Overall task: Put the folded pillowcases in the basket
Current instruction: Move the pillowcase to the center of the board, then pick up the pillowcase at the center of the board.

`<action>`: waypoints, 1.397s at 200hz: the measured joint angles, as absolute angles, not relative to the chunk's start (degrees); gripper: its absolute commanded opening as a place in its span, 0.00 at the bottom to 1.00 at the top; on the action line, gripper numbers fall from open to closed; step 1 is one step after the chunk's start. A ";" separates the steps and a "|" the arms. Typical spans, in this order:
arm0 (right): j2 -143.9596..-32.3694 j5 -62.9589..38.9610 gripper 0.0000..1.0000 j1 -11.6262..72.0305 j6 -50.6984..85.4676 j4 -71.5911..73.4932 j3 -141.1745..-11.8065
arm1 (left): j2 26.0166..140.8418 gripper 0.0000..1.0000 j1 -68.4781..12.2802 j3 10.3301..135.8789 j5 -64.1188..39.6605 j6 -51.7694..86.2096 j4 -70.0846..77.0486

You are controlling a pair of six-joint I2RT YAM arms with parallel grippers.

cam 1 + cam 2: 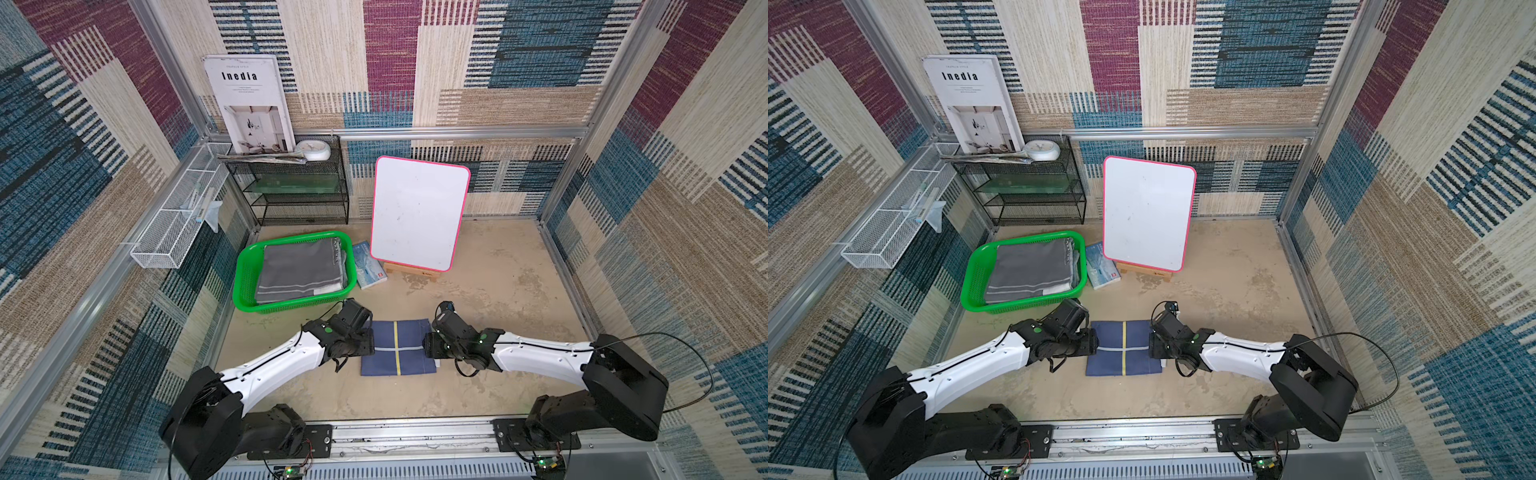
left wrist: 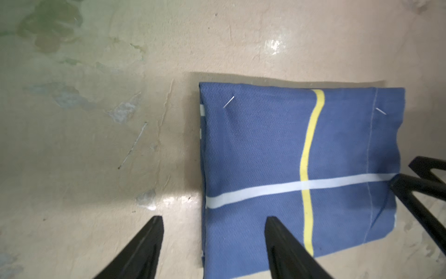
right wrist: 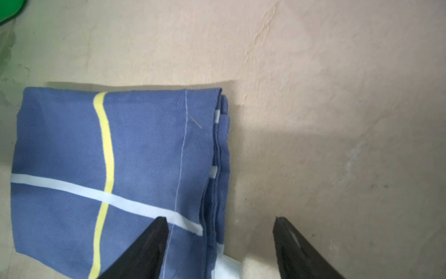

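Blue folded pillowcase (image 1: 398,348), a flat rectangle of woven cloth with a yellow stripe crossing a white one, lies on the beige worktop (image 1: 490,291) directly between the two grippers. The left gripper (image 2: 212,218) is spread, one finger over the cloth and one over bare worktop, straddling a neat folded edge. The right gripper (image 3: 219,218) is spread the same way across the opposite edge, where several loose layers stack. That layered edge is the risk: closing on only the top ply would likely peel the fold open on lifting. Uneven lifting could let the middle sag and slide. The bright green perforated plastic basket (image 1: 245,274), beyond the left gripper, already holds a grey folded cloth (image 1: 301,270), so a drooping corner could catch its rim
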State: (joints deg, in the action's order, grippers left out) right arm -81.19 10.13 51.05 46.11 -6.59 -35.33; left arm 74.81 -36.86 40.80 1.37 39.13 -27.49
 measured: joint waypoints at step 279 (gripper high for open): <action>-82.35 7.31 0.00 54.28 46.48 -8.36 -51.07 | 61.04 0.00 -35.99 48.99 14.37 41.34 -36.18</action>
State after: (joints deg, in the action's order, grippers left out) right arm -82.35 7.31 54.28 46.48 -8.36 -51.07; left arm 61.04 -35.99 48.99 14.37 41.34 -36.18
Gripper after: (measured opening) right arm 0.077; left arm 0.071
